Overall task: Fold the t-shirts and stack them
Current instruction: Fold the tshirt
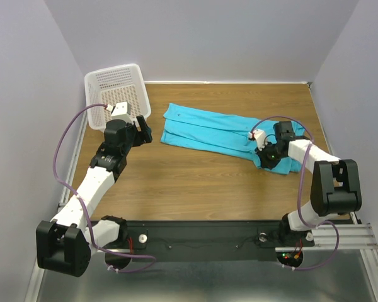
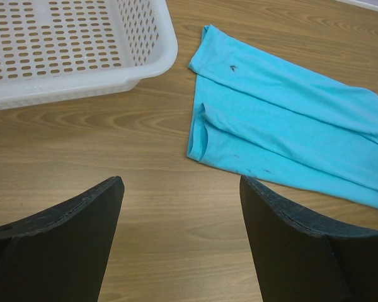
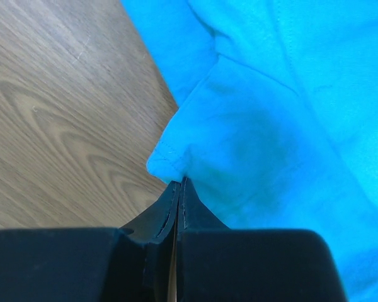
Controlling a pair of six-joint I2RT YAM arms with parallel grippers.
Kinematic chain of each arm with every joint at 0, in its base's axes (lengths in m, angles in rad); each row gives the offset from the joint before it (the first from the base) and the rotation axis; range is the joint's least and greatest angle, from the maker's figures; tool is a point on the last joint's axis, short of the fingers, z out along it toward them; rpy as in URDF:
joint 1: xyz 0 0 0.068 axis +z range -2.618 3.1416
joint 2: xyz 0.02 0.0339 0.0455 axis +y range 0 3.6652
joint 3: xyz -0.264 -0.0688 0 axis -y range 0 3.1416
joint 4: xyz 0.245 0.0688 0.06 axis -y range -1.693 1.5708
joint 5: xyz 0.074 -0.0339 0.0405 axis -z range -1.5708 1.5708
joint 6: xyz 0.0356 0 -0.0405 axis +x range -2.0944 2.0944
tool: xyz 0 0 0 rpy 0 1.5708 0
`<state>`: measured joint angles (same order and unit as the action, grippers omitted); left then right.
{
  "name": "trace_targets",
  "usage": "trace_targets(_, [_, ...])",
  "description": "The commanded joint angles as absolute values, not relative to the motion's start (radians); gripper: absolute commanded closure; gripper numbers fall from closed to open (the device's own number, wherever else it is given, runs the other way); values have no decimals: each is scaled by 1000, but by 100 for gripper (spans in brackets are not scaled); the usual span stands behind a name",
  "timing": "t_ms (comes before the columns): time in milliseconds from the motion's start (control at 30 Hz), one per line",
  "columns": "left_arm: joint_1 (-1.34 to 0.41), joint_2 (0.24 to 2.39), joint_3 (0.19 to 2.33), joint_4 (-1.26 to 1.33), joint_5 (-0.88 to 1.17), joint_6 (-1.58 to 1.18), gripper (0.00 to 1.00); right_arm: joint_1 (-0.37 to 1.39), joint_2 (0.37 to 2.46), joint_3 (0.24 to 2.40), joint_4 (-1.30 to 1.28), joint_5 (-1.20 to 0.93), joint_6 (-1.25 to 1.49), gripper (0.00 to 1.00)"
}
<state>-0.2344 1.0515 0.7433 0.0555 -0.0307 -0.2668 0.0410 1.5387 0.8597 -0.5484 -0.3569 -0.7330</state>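
Wood worktop, grey walls. T-shirt: cyan, part-folded strip, far-centre to right. Soft, light, floppy; likely slides on wood; best taken at hem/corner. R gripper jaws together, pinching fold edge at its right end. L gripper jaws apart, holding nothing, near basket.

Folded turquoise t-shirt, flat, diagonal

Plenty of bare tabletop right in front of the left hand, open lane there; white basket blocks ahead-left, the t-shirt lies spread ahead-right.
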Motion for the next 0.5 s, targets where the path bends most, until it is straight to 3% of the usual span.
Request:
trace_targets(0, [-236, 1028, 726, 94, -26, -262, 14, 48, 1468, 913, -518, -342, -710, 99])
trace_targets(267, [-236, 1031, 729, 94, -23, -259, 14, 48, 1390, 994, -517, -328, -689, 99])
trace_targets(467, [-235, 1042, 730, 95, -17, -258, 14, 48, 1492, 1118, -483, -227, -687, 99])
